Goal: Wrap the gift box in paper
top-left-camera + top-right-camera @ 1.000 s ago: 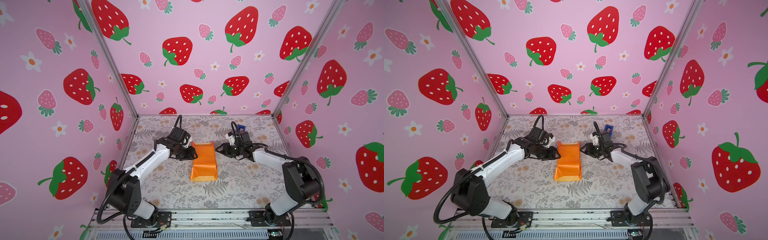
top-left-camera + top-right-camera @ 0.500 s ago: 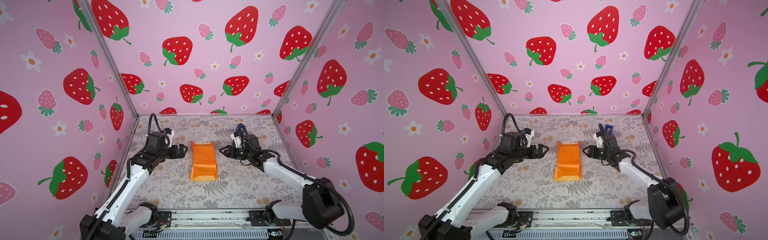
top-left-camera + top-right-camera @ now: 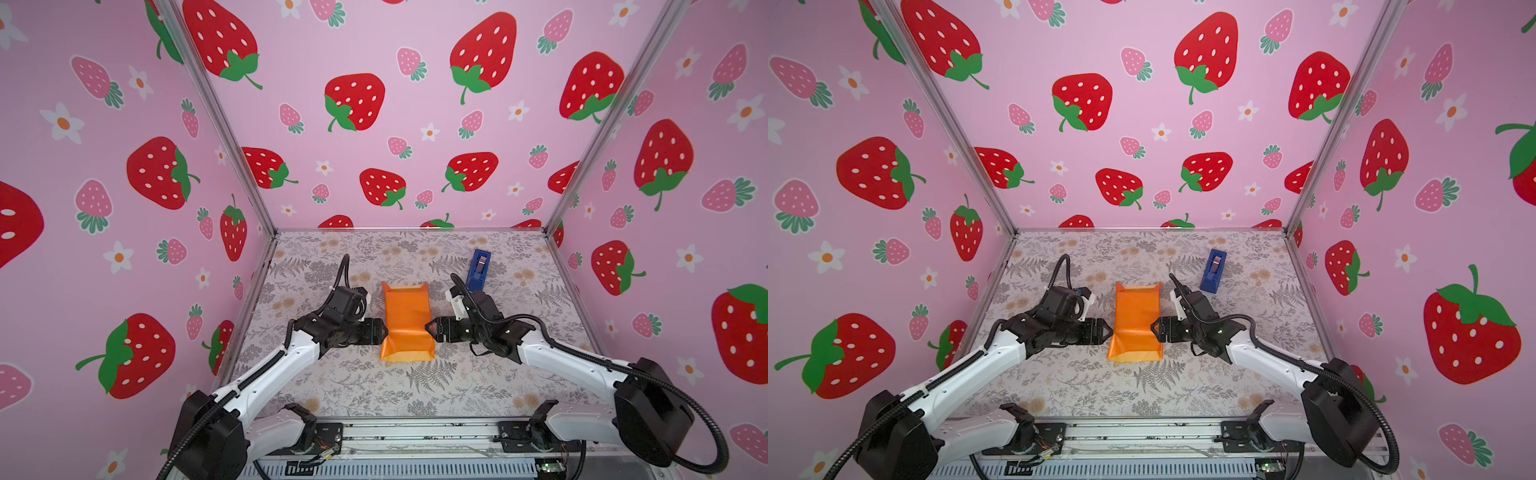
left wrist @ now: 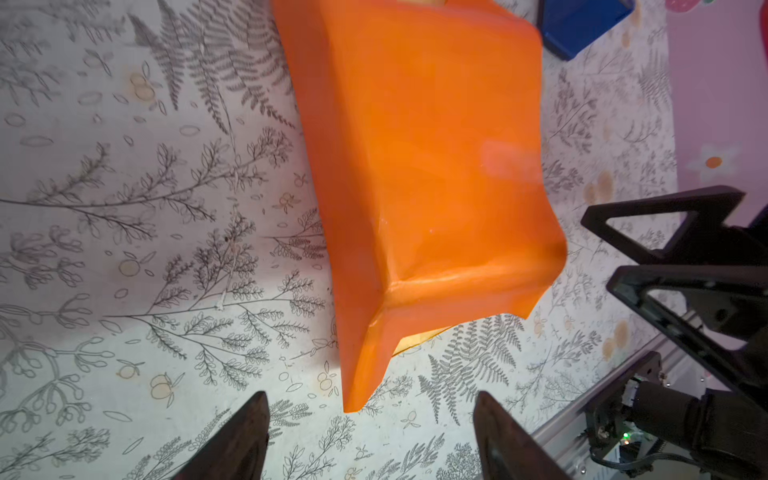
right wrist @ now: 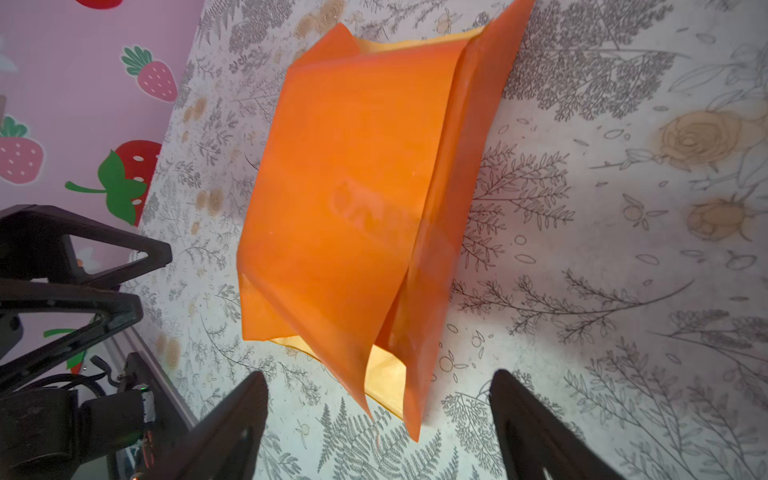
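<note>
Grippers both relocated: a second ago they sat by the far half of the paper (image 3: 407, 320), then backed off. Now the left gripper (image 3: 381, 331) and right gripper (image 3: 431, 328) flank its near end, tips just beside the side folds. Wrist views show both sets of jaws spread, nothing pinched. Paper lies unmoved mid table (image 3: 353, 386) as an orange sleeve. Gift box not visible, presumably inside. Near end gapes, pale inner side showing, and far-end corners stick up. Blue tape dispenser (image 3: 478, 270) sits behind the right arm. Judgement: long wrap done, near-end flaps are next to fold.
</note>
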{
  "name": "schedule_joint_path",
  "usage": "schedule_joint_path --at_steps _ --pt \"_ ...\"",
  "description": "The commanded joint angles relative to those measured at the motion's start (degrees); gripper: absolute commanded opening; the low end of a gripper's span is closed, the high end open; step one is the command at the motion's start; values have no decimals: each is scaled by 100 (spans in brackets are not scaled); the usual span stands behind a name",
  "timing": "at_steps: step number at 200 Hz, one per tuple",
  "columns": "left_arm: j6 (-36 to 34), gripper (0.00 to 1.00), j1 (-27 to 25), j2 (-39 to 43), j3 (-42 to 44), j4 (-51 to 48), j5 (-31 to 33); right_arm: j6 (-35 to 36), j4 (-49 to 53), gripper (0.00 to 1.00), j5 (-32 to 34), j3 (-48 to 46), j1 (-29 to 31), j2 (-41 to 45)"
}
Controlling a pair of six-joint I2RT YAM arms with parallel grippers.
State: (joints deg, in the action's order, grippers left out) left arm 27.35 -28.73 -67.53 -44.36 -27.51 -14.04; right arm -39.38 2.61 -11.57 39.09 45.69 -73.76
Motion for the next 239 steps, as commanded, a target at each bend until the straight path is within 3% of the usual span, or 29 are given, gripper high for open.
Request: schedule_joint_path --at_steps 1,78,239 --pt "248 77 -131 -250 69 380 179 -156 -333 86 307 -129 199 -131" --pt "499 70 -464 -938 16 624 581 -653 -909 82 447 -346 363 -741" --pt "632 52 -470 -1560 24 1216 1158 -1117 -1469 69 848 -243 369 -1527"
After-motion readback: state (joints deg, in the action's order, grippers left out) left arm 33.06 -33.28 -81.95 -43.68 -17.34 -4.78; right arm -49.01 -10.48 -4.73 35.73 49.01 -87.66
